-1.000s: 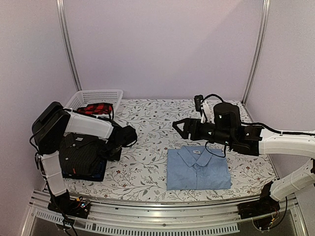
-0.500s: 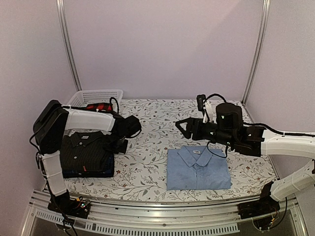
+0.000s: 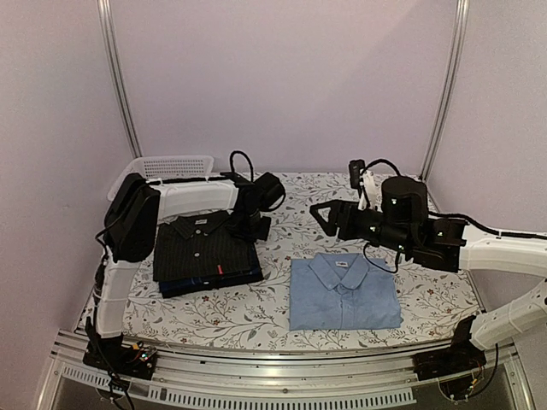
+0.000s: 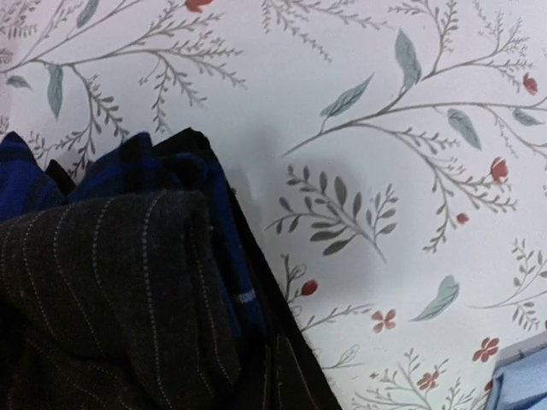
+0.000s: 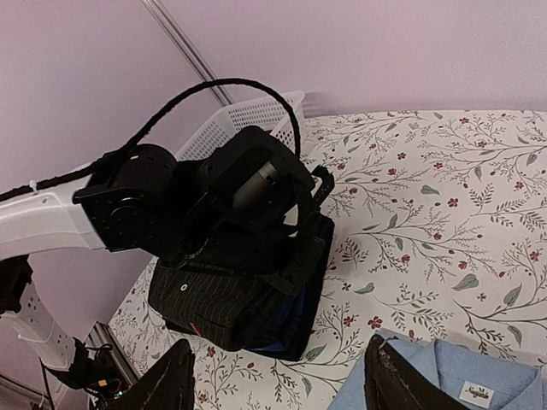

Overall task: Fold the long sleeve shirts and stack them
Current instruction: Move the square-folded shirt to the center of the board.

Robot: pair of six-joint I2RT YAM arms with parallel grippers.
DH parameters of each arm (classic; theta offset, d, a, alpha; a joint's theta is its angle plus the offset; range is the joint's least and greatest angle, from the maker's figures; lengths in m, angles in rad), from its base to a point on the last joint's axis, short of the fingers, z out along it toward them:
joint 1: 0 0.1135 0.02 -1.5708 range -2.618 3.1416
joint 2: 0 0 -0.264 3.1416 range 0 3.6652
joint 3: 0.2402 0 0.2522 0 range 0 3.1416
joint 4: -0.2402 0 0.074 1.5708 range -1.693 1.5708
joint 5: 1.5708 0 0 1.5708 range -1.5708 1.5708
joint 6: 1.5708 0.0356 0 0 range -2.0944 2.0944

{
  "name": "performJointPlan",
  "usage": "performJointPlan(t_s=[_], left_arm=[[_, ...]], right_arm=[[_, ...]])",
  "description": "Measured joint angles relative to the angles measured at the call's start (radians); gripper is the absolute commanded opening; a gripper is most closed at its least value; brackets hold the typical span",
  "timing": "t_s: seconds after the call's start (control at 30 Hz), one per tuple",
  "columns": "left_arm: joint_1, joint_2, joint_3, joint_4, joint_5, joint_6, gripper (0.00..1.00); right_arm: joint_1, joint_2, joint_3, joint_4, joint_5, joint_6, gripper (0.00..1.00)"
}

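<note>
A black pinstriped shirt (image 3: pixel 201 248), folded, lies on a folded dark navy shirt (image 3: pixel 218 279) at the left middle of the table. My left gripper (image 3: pixel 255 227) is at the far right corner of this stack, shut on it; the right wrist view shows it there (image 5: pixel 309 232). In the left wrist view I see the pinstripe cloth (image 4: pixel 102 282) and navy cloth (image 4: pixel 128 166), but no clear fingers. A folded light blue shirt (image 3: pixel 342 295) lies at the front middle. My right gripper (image 3: pixel 321 219) hovers open and empty behind it, with its fingers (image 5: pixel 171 384) wide apart.
A white lattice basket (image 3: pixel 167 165) stands at the back left corner, behind the left arm. The table wears a floral cloth (image 3: pixel 282 192). Metal frame posts (image 3: pixel 120 94) stand at both back corners. The right arm's cable loops above the blue shirt's collar.
My left arm has stretched out to the right and back, and the dark stack has slid with it from the front left toward the middle. My right gripper has risen slightly.
</note>
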Motion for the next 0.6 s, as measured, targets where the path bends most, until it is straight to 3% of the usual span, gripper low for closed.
performJointPlan(t_s=[0.33,0.6], left_arm=[[0.007,0.319,0.493,0.051,0.085,0.132,0.00],[0.013,0.372,0.556,0.206,0.238,0.212,0.00]], right_arm=[[0.000,-0.024,-0.021,-0.049,0.076,-0.020,0.68],[-0.001,-0.041,-0.026,-0.092,0.106,-0.026,0.69]])
